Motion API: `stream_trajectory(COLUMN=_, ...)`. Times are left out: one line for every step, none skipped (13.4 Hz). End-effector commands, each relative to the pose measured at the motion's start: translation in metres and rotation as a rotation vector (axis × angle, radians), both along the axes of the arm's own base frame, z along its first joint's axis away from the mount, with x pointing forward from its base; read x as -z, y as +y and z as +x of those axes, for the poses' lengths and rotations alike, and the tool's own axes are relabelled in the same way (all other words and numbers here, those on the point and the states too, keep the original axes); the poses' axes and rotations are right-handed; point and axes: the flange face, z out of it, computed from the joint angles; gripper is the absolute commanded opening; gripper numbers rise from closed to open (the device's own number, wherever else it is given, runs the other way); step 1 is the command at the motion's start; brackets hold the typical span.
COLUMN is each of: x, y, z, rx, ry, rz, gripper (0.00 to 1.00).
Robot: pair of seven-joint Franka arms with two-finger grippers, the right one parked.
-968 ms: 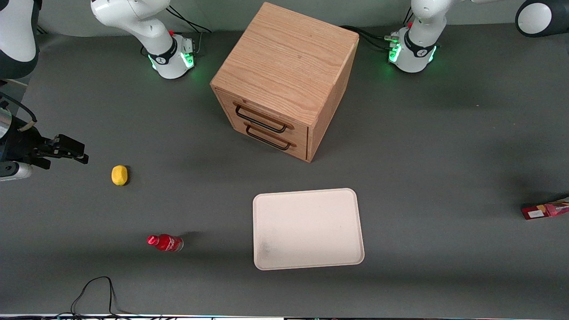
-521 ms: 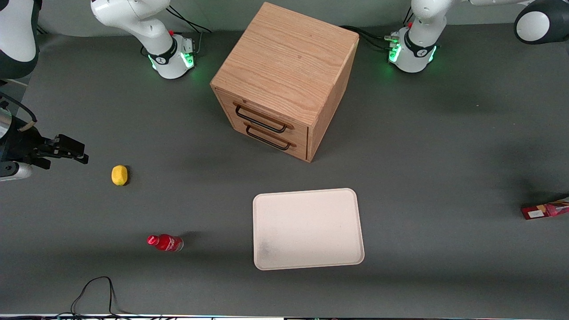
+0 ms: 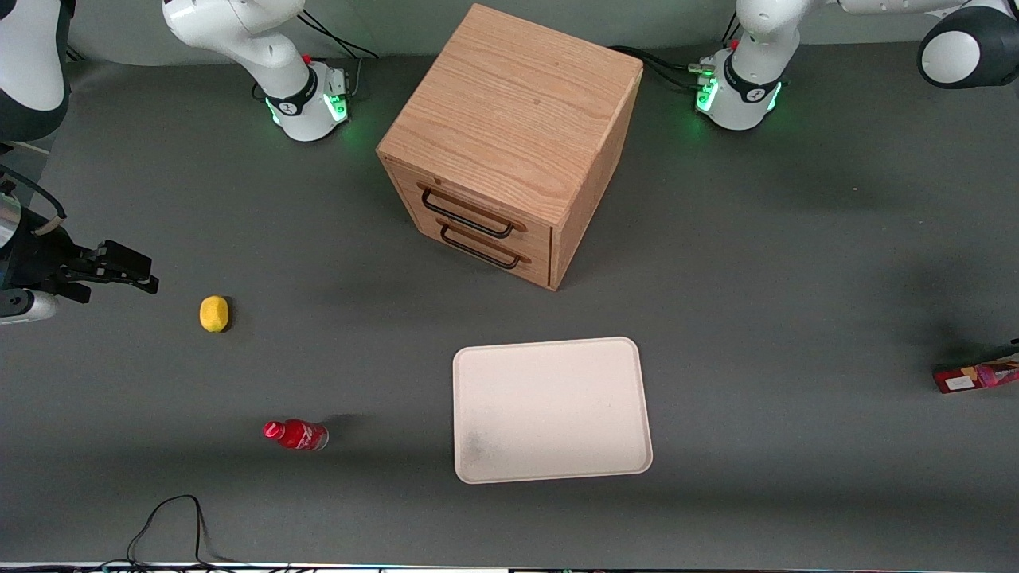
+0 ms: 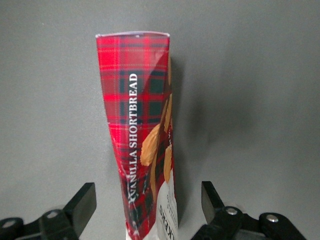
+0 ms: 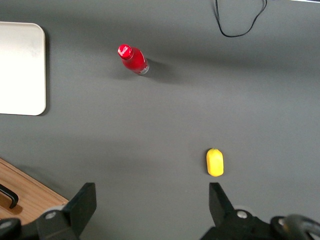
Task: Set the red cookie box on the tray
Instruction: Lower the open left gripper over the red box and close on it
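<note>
Box (image 3: 978, 376) lies on the surface (image 3: 796, 263) at the working arm's end, cut by the front view's edge, well apart from the tray (image 3: 551, 410). Over the last second the front view shows little change there: box in the same spot, tray, cabinet (image 3: 509, 143), lemon (image 3: 213, 313) and bottle (image 3: 296, 434) all unmoved. Only the working arm's elbow joint (image 3: 967, 46) has drifted slightly inward along the view's upper edge, and a dark sliver now shows just above the box at the frame edge, likely part of the arm coming down. Wrist view: pincer (image 4: 150, 207) open, one finger (image 4: 82, 202) either side of the box's near end, neither touching; the plaid carton runs lengthwise away from the camera, standing on a narrow side, slightly twisted. Judgement: approach nearly finished, grasp not yet made, nothing of the transfer begun. Next would be closing across the narrow width, then a long carry toward the tray. Risk: a thin carton may crush or pivot if gripped off-centre.
</note>
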Motion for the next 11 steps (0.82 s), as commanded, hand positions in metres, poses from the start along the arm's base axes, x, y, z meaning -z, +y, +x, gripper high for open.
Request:
stream_trajectory(x=0.0010, y=0.0051, z=0.0024, rx=0.022, ry=-0.007, rz=0.017, gripper=0.68)
stream_trajectory(x=0.0038, y=0.0105, z=-0.0021, rx=0.013, ry=-0.002, rz=0.014, gripper=0.34)
stream_trajectory(x=0.0050, y=0.0134, z=-0.0041, rx=0.013, ry=0.000, rz=0.013, gripper=0.00)
stream_trajectory(x=0.0050, y=0.0125, z=-0.0035, rx=0.009, ry=0.000, rz=0.013, gripper=0.00)
stream_trajectory(x=0.0050, y=0.0125, z=-0.0035, rx=0.010, ry=0.000, rz=0.013, gripper=0.00)
stream_trajectory(x=0.0069, y=0.0122, z=-0.0038, rx=0.010, ry=0.002, rz=0.011, gripper=0.00)
stream_trajectory(x=0.0067, y=0.0122, z=-0.0037, rx=0.010, ry=0.001, rz=0.012, gripper=0.00)
stream_trajectory(x=0.0067, y=0.0122, z=-0.0037, rx=0.010, ry=0.001, rz=0.012, gripper=0.00)
stream_trajectory(x=0.0069, y=0.0122, z=-0.0038, rx=0.010, ry=0.002, rz=0.011, gripper=0.00)
stream_trajectory(x=0.0069, y=0.0122, z=-0.0038, rx=0.010, ry=0.002, rz=0.011, gripper=0.00)
stream_trajectory(x=0.0054, y=0.0113, z=-0.0033, rx=0.009, ry=0.004, rz=0.010, gripper=0.00)
